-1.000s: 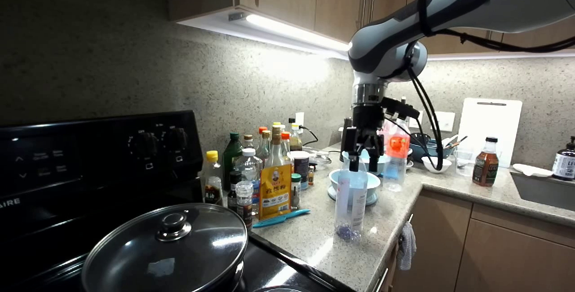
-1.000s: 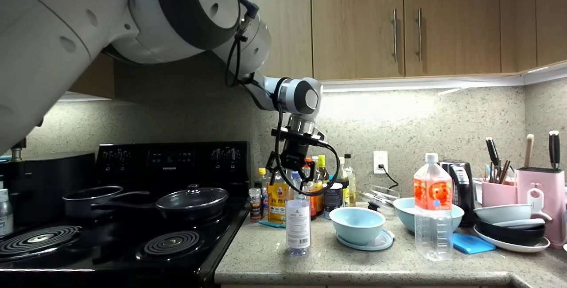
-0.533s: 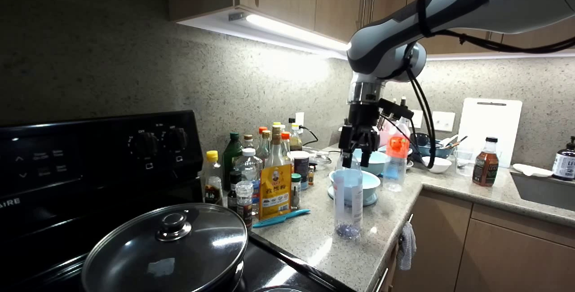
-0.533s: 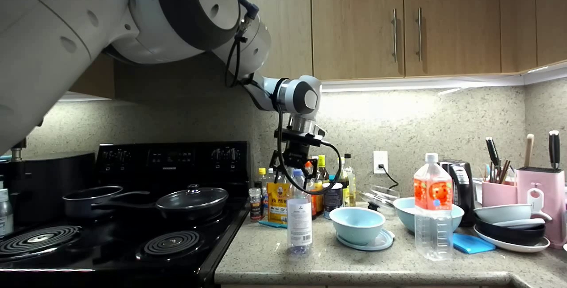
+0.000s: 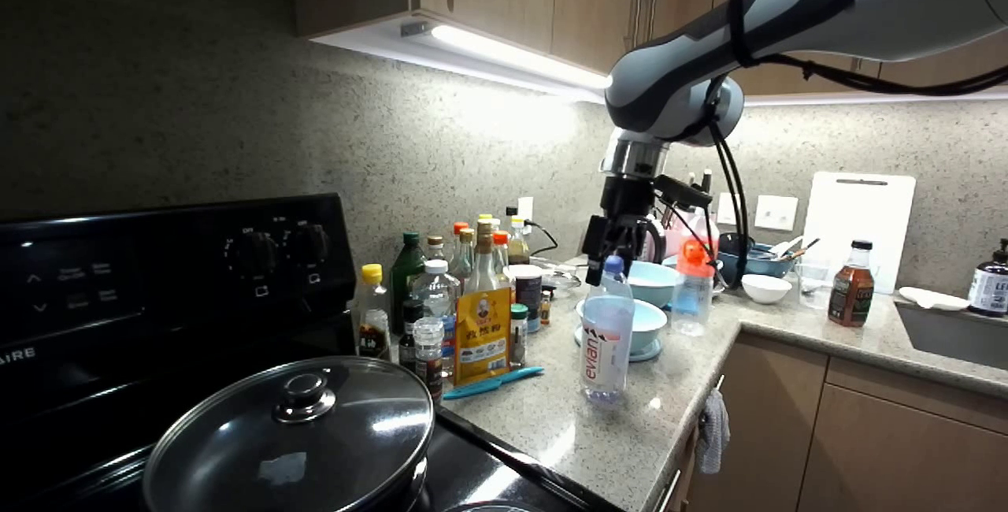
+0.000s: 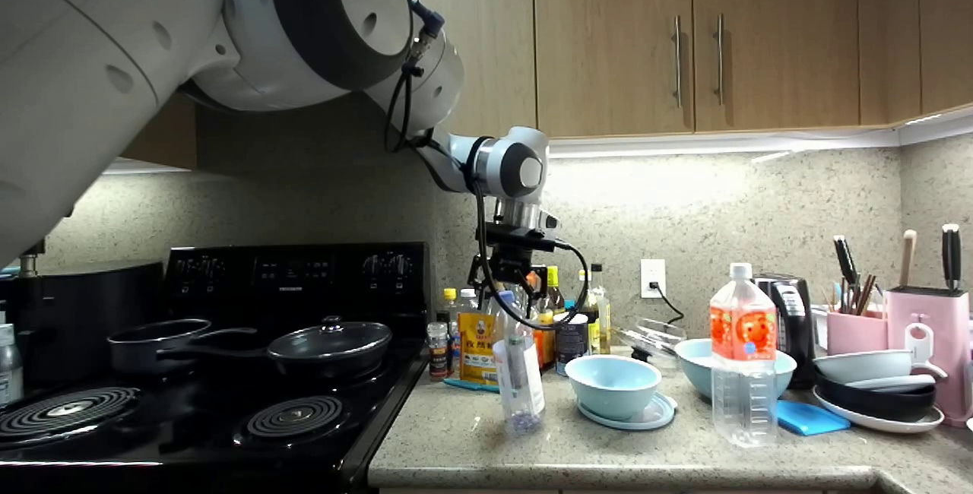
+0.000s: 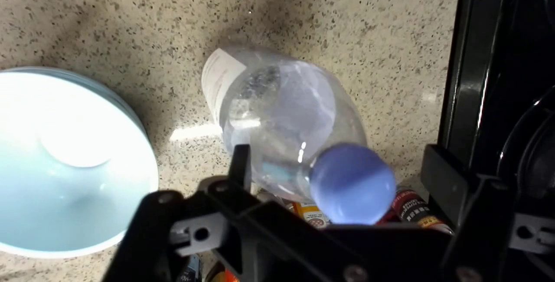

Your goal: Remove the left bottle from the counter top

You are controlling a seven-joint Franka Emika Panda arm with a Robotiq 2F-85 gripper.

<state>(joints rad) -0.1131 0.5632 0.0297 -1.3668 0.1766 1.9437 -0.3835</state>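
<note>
The left bottle [image 5: 606, 346], clear with a blue cap, leans on its base on the speckled counter top [image 6: 448, 441]. In an exterior view the bottle [image 6: 521, 380] tips with its cap toward the stove side. My gripper [image 5: 611, 266] is above it, angled, with its jaws around the height of the cap. From the wrist view, the open gripper [image 7: 341, 171] has a finger [image 7: 240, 167] on one side of the cap and the opposite finger on the other, with a gap on each side. Whether any part of the gripper touches the bottle is unclear.
A pale blue bowl [image 6: 613, 384] on a lid is beside the bottle. Farther along stands a large orange-labelled bottle [image 6: 743, 372]. Condiment bottles and a yellow packet [image 5: 482, 335] line the wall behind. The black stove [image 6: 228, 418] borders the counter, with a lidded pan [image 5: 299, 433].
The bottle has gone from upright to tilted and turned, so its red lettering now shows. My gripper has shifted slightly and swung to a slant; its jaws have stayed open.
</note>
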